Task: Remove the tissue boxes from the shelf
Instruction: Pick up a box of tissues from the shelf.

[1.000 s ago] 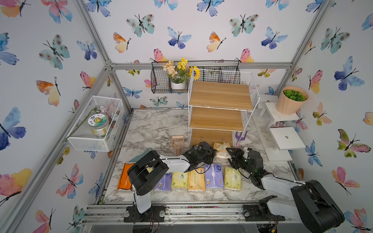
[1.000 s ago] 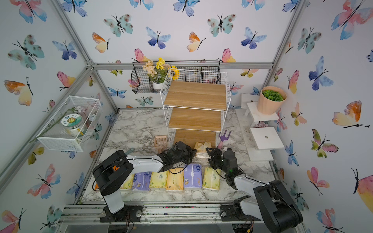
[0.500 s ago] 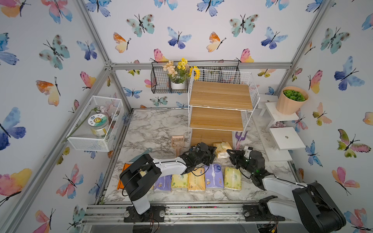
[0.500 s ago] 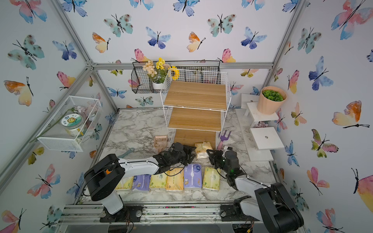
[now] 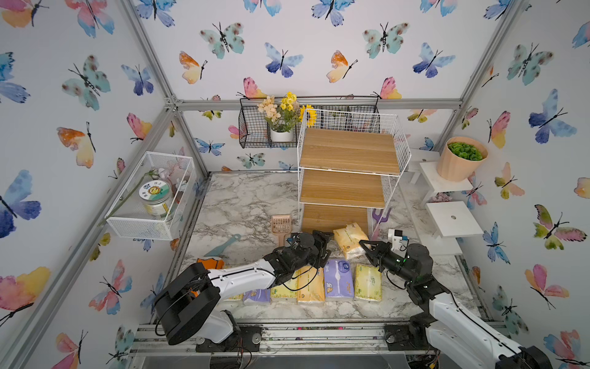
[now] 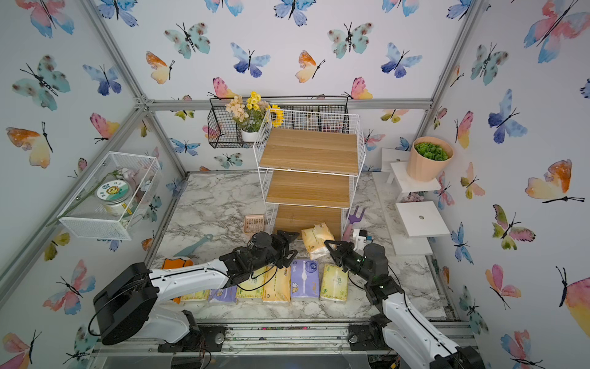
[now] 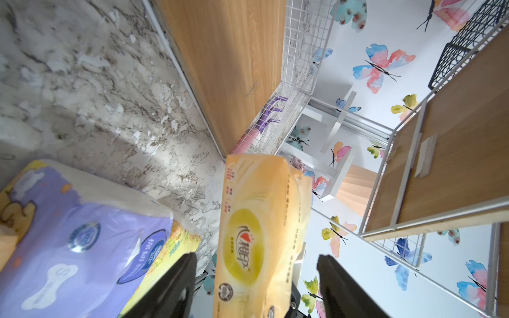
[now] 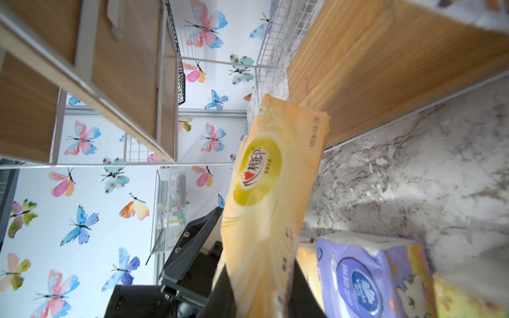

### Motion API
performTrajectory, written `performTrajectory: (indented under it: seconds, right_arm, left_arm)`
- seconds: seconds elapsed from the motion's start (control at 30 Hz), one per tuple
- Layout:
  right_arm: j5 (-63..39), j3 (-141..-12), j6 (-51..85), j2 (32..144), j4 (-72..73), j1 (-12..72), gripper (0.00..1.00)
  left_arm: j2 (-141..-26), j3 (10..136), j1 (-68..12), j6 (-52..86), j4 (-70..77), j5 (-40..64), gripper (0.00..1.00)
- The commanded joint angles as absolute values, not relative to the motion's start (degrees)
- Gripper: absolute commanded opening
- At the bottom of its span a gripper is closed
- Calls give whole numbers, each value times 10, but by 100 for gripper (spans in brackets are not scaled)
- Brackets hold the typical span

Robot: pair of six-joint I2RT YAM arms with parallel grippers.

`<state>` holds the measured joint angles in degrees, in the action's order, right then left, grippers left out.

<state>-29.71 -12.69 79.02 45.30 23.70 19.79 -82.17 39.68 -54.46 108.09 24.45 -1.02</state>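
Marble-patterned tabletop (image 5: 249, 204) spreads under butterfly-papered walls. Along its front edge lies a row of tissue boxes (image 5: 311, 284), from the bright orange pack (image 5: 210, 263) at the left end to a yellow-green pack (image 5: 368, 282) at the right. Just behind the row's middle the left gripper (image 5: 327, 246) stands spread wide, its fingers (image 7: 176, 286) flanking the light orange pack (image 5: 350, 240) without touching it. That pack hangs tilted just in front of the shelf (image 5: 343, 188), whose three boards look bare, and the right gripper (image 5: 367, 247) is clenched on its lower end. The left arm would do best to move in and close on the soft wrap. The right should carry the sagging pack away from the lowest board's front edge and over the purple pack (image 5: 338, 278) close below. Open marble lies right of the row, before the white stand (image 5: 453, 220); only the purple fork (image 5: 381, 217) beside the shelf sits near.
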Motion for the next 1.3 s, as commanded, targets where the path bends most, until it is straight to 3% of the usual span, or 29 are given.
performTrajectory:
  seconds: [0.0,0.27,0.53,0.8,0.87,1.0,1.07,1.17,1.23,1.27]
  right_arm:
    - [-346,-133,778,412,188,193,17]
    - [-363,-153,811,332,147,193,17]
    - [-344,-158,855,272,125,193,16]
    - [-317,-168,863,224,74,193,14]
    - [-317,-168,868,218,72,193,14]
    - [-309,-175,870,205,52,193,14]
    - [-302,-181,868,203,36,193,14]
    - [-292,-202,847,206,-10,193,21]
    - [-282,-227,821,213,-63,193,37]
    - [-270,-244,802,217,-104,193,53]
  left_arm:
    - [-809,386,-554,1065,295,-32,75]
    - [-834,400,-564,1051,364,-18,77]
    - [-854,419,-584,1042,385,-16,65]
    - [-853,425,-597,1042,361,-28,72]
    - [-857,428,-599,1041,366,-29,65]
    - [-863,441,-604,1032,360,-40,40]
    - [-858,451,-610,1018,342,-59,33]
    - [-854,468,-614,995,317,-74,25]
    - [-853,479,-616,978,302,-83,21]
    - [-852,485,-618,969,292,-88,20]
